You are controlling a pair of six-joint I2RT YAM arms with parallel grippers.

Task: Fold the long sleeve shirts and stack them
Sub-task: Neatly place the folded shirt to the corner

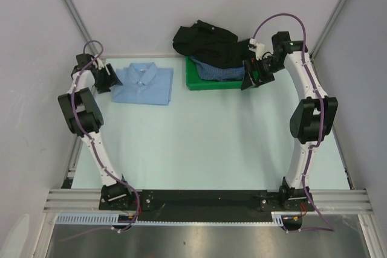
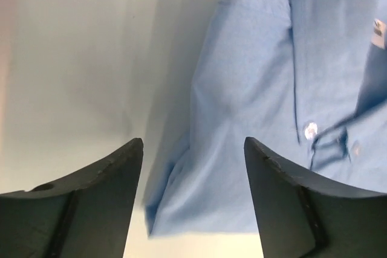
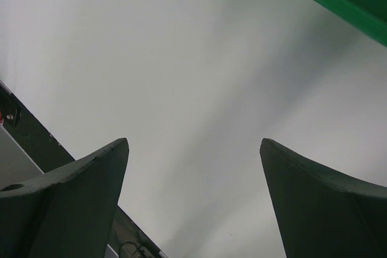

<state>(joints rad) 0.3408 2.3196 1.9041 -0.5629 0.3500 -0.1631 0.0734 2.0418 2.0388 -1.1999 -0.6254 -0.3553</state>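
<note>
Light-blue collared cloth shirt [image 1: 144, 84]: folded, far-left of table [image 1: 199, 137]; done.
Black shirt [image 1: 205, 39], dark-blue checked shirt [image 1: 219, 70]: heaped unfolded on green plastic tray [image 1: 196, 83]; folding and stacking pending.
Left gripper [image 1: 107, 78]: spread, empty, at folded shirt's edge.
Right gripper [image 1: 254, 78]: spread, empty, beside tray.

L arm [image 1: 81, 110]: stretched fwd, elbow raised, wrist angled inward. L end effector [image 2: 193, 146]: fingers spread, nothing btwn them. R arm [image 1: 311, 116]: mirrored pose. R end effector [image 3: 193, 143]: fingers spread wide, empty.
</note>
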